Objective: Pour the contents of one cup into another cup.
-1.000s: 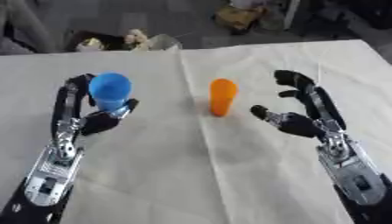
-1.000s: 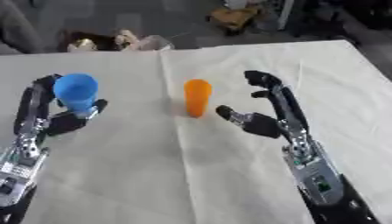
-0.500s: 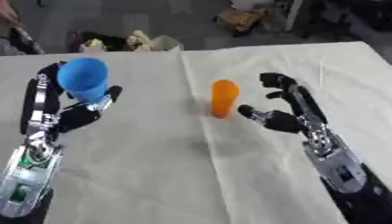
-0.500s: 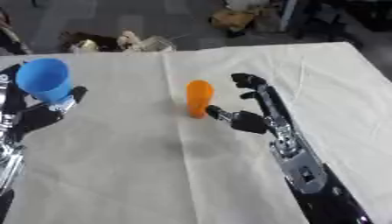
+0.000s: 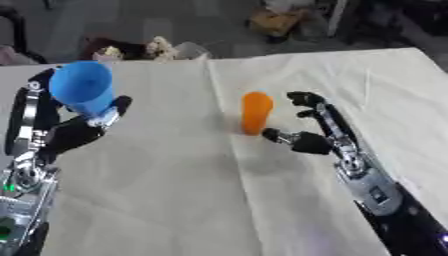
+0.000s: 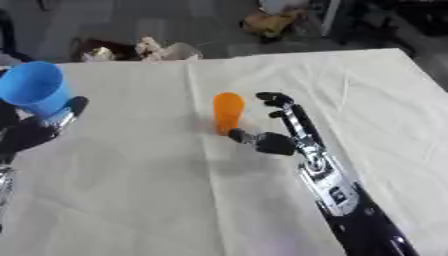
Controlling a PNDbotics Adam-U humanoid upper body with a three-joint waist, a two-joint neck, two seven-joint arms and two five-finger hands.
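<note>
the big table (image 5: 175, 200) is covered with a pale cloth, and both cups are over it. the left hand (image 5: 74, 127) is the bigger thing to see on the left side. its fingers and thumb are curled round the blue cup (image 5: 83, 93) and it holds the cup up off the table, mouth up and leaning a little. i think it is held up high like that so it can be tipped over the other cup. the right hand (image 6: 267, 137) reaches in from the right side. its fingers are spread apart and a little bent, and they are not closed on anything yet. the orange cup (image 6: 227, 112) stands upright on the table, near the middle, just beside that hand. the thumb looks like it is touching the bottom of the orange cup, and the fingers are a little off to its right. i think this hand is there to hold the orange cup so it won't fall when the pouring starts. the two cups are well apart right now.
</note>
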